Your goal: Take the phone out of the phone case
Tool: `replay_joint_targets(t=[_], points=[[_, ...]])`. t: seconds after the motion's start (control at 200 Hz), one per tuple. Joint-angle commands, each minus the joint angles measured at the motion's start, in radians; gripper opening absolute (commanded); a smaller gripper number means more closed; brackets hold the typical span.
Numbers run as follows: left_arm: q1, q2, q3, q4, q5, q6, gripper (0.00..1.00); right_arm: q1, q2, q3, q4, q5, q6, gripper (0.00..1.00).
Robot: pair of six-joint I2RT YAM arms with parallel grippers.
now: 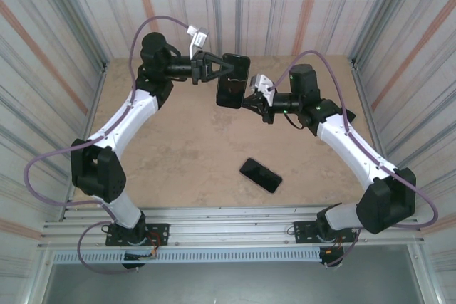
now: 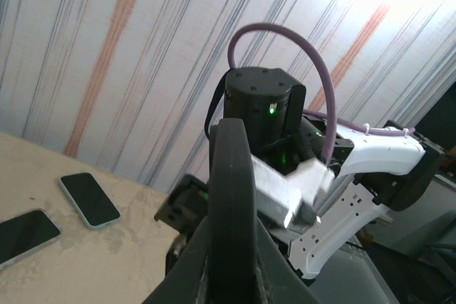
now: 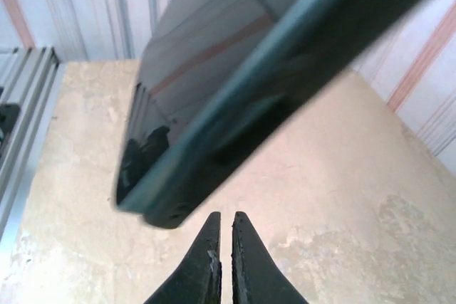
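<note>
left gripper (image 1: 224,69) clamps the bendy phone case (image 1: 234,89), far centre; right gripper (image 3: 225,222), narrow and empty, should peel a corner off the slick, rigid phone (image 3: 206,69).

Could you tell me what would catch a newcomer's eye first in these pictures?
A cased phone is held in mid-air above the far part of the table, clamped by the left fingers. The right fingers, shut, point at its edge from close by and grip nothing. A second phone lies flat on the table, nearer the arm bases.
</note>
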Motion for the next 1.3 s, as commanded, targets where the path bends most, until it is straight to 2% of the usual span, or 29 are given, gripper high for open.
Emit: replay_joint_targets(t=[0.0, 0.135, 0.301, 0.491, 0.606, 0.747, 1.097, 1.293], points=[[-0.02, -0.017, 0.01, 0.003, 0.013, -0.02, 0.0, -0.016, -0.03, 0.006, 0.163, -0.083, 0.161, 0.18], [-0.027, -0.018, 0.011, 0.004, 0.001, -0.019, 0.0, -0.012, -0.024, -0.002, 0.221, -0.136, 0.241, 0.23], [-0.012, -0.035, -0.006, 0.03, -0.069, -0.049, 0.0, -0.031, -0.031, -0.021, 0.218, -0.123, 0.297, 0.33], [0.026, -0.026, -0.046, 0.199, -0.209, -0.33, 0.0, -0.091, -0.067, -0.123, 0.414, -0.136, 0.604, 0.43], [0.025, -0.028, -0.054, 0.175, -0.281, -0.417, 0.0, -0.1, -0.089, -0.165, 0.479, -0.113, 0.753, 0.46], [0.013, -0.043, -0.11, 0.249, -0.357, -0.524, 0.0, -0.101, -0.112, -0.224, 0.583, -0.051, 0.905, 0.48], [-0.008, -0.038, -0.116, 0.287, -0.378, -0.584, 0.0, -0.103, -0.11, -0.229, 0.576, -0.032, 0.926, 0.44], [0.0, -0.045, -0.126, 0.272, -0.381, -0.575, 0.0, -0.137, -0.129, -0.266, 0.668, -0.047, 0.999, 0.44]])
